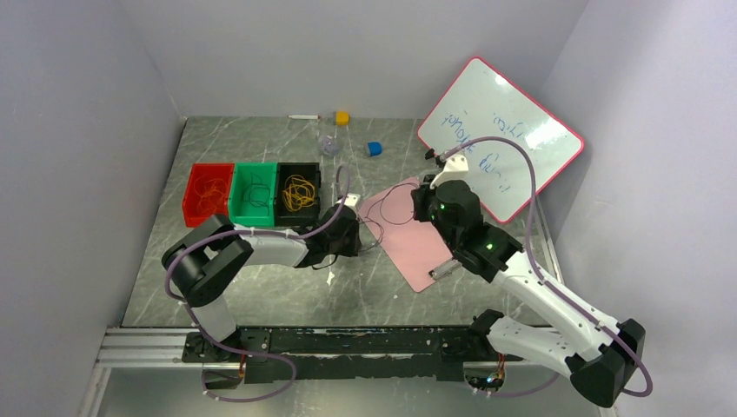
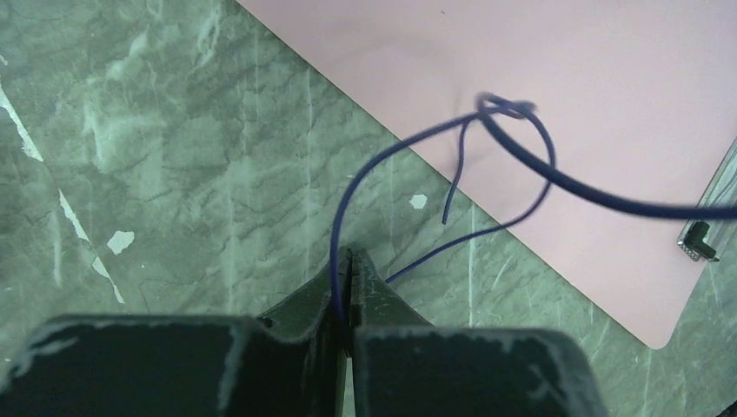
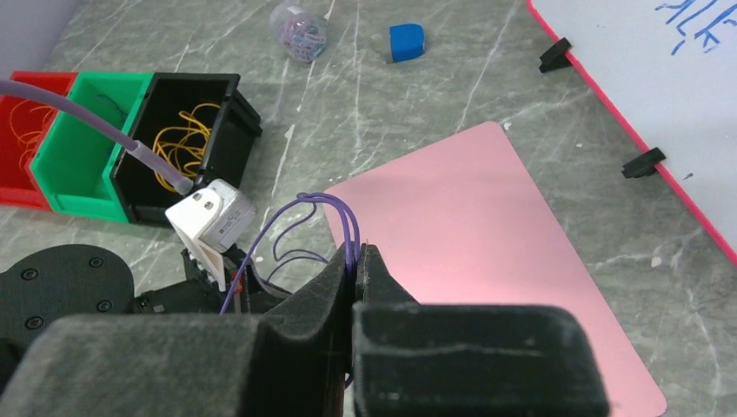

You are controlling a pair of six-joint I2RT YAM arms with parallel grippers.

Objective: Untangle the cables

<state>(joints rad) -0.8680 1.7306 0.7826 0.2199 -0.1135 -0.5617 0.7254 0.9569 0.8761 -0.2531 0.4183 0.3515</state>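
Grey marble table (image 1: 261,287), pale walls all round; the left gripper (image 2: 349,261) is pinched tight on the dark blue cable (image 2: 504,108); the right gripper (image 3: 356,259) is clamped on a loop of it too; the cable hangs knotted between them, over the pink mat (image 1: 417,248); yellow cables (image 1: 300,193) sit in the black bin (image 1: 300,167), orange-red cables (image 1: 211,195) in the red bin (image 1: 189,207).

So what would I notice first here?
A thin blue cable, pinched by the left gripper and the right gripper, loops over the pink mat in the middle. At the left sit a red bin, green bin and black bin; a whiteboard leans at the back right.
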